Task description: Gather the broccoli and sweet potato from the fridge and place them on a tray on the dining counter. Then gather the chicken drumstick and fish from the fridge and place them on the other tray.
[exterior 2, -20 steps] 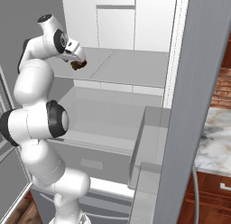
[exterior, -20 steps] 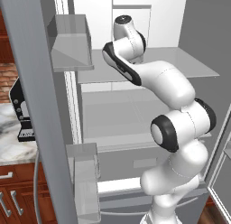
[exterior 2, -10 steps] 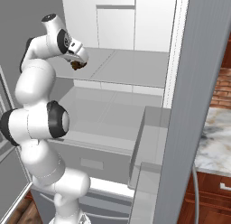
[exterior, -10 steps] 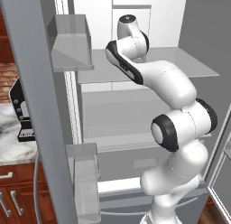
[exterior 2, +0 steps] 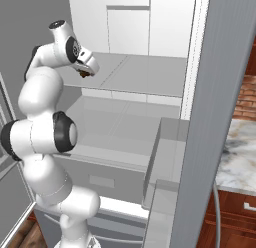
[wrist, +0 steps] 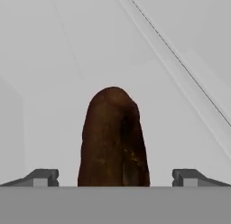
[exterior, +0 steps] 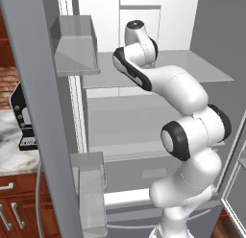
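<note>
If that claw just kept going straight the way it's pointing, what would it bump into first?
Most likely the sweet potato: in the hand view it lies dead ahead between the open gripper's fingertips, resting on the fridge shelf. How much gap remains is hard to judge.

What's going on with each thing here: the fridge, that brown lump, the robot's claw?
Fridge door: swung open.
Sweet potato: lying on the upper fridge shelf, between the fingertips, not gripped.
Gripper: open wide, one fingertip on each side of the sweet potato.
Fridge drawer: closed.
</note>
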Motion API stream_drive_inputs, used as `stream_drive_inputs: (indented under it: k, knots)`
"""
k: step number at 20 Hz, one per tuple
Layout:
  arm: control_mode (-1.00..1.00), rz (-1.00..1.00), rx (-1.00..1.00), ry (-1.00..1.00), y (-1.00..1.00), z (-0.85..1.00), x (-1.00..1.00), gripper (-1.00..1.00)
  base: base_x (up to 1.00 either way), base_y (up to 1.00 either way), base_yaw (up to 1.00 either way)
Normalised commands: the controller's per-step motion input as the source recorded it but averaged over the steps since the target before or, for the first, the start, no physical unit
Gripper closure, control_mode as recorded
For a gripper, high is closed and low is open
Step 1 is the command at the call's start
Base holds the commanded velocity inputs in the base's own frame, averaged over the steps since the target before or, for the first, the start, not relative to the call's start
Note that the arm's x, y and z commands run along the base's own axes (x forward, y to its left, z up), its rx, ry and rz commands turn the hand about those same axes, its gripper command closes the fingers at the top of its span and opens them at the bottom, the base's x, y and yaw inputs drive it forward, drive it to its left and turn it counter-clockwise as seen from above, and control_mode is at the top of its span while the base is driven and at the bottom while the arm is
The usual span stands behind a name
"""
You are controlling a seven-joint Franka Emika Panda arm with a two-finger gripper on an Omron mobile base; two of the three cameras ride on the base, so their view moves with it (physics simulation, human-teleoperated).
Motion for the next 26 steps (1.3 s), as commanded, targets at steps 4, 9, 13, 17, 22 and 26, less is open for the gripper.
stream_drive_inputs:
  k: [4,9,13,17,22,26]
  knots:
    - [-1.0,-0.04,0.02,0.0,0.0,-0.11,0.27,-1.0,0.0,0.0,0.0]
    - [-1.0,-0.05,0.01,0.0,0.0,-0.13,0.25,-1.0,0.0,0.0,0.0]
    - [-1.0,-0.05,0.0,0.0,0.0,-0.08,0.14,-1.0,0.0,0.0,0.0]
    - [-1.0,-0.01,0.0,0.0,-0.16,-0.03,0.17,-1.0,0.0,0.0,0.0]
    - [-1.0,0.0,0.0,0.01,-0.12,-0.02,0.18,1.0,0.0,0.0,0.0]
    - [-1.0,-0.01,0.0,0.01,0.0,-0.06,0.15,1.0,0.0,0.0,0.0]
